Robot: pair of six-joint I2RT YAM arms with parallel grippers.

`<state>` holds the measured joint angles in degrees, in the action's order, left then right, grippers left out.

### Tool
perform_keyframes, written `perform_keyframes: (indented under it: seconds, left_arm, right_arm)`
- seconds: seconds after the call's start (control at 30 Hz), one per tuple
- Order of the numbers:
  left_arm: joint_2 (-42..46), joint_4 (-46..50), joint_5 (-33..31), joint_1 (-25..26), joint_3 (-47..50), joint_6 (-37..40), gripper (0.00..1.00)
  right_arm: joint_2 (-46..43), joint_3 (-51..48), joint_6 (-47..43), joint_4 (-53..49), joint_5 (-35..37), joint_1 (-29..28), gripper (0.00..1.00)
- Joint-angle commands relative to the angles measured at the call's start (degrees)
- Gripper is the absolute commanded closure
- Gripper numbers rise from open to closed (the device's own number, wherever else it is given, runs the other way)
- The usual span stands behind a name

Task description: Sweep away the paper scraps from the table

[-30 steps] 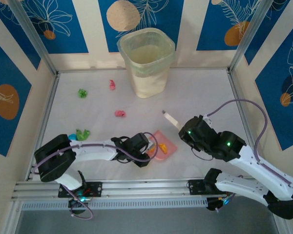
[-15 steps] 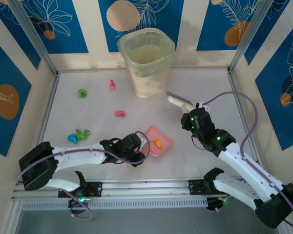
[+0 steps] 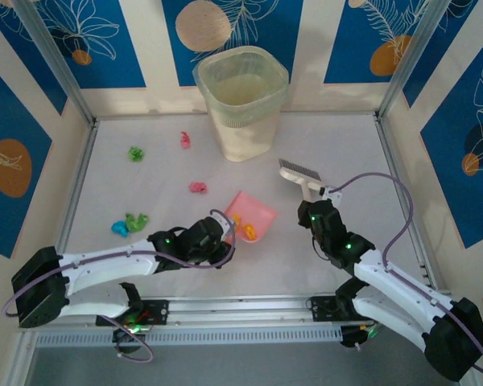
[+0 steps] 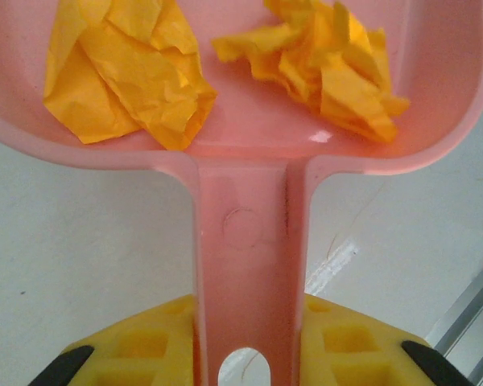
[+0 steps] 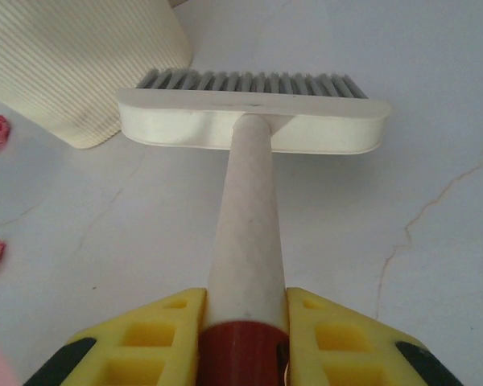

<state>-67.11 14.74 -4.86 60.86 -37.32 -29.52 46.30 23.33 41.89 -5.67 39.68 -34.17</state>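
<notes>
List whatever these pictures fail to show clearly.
- Left wrist view: the pink dustpan's front lip, cut off by the top edge.
- Right wrist view: the brush's bristle tips, hidden behind its head; contact with the table unclear.
- Top view: the bin's contents, blurred by its cloudy wall.

Nothing to read here tbh. No lettering, labels, brand marks or numbers that I can make out on anything. Closest thing is a plain round moulded mark on the dustpan handle [image 4: 243,241], and that's not a letter or a digit.
</notes>
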Motion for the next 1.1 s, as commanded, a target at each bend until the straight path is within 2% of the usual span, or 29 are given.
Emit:
perform_keyframes:
  seconds: [0.0, 0.17, 0.5, 0.6, 0.73, 1.07]
  left_arm:
    - [2.7, 3.9, -3.2, -0.4, -3.3, -1.8, 1.0]
    - [5.3, 7.0, -5.3, -0.5, -6.5, -3.6, 1.0]
    - [2.3, 16.2, -6.8, -1.8, -20.3, -3.9, 1.0]
    - [0.0, 19.8, -8.2, -3.4, -26.6, -3.5, 1.0]
    - [-3.3, 19.9, -6.0, -6.2, -33.6, -4.4, 1.0]
    - [-18.7, 27.0, -6.0, -12.1, -60.3, -2.3, 1.0]
  right_arm:
    - [-0.1, -1.1, -1.4, 8.1, 4.0, -0.2, 1.0]
    - [1.9, -1.2, -1.7, 8.9, 3.7, -0.2, 1.0]
    - [2.5, -0.8, -2.8, 7.8, 3.4, 0.4, 1.0]
    - [2.6, -0.8, -3.6, 7.7, 1.7, 1.0, 1.0]
    - [2.6, -0.9, -4.8, 8.7, 0.4, 1.4, 1.0]
    - [2.9, -0.3, -4.8, 8.0, -0.6, 2.3, 1.0]
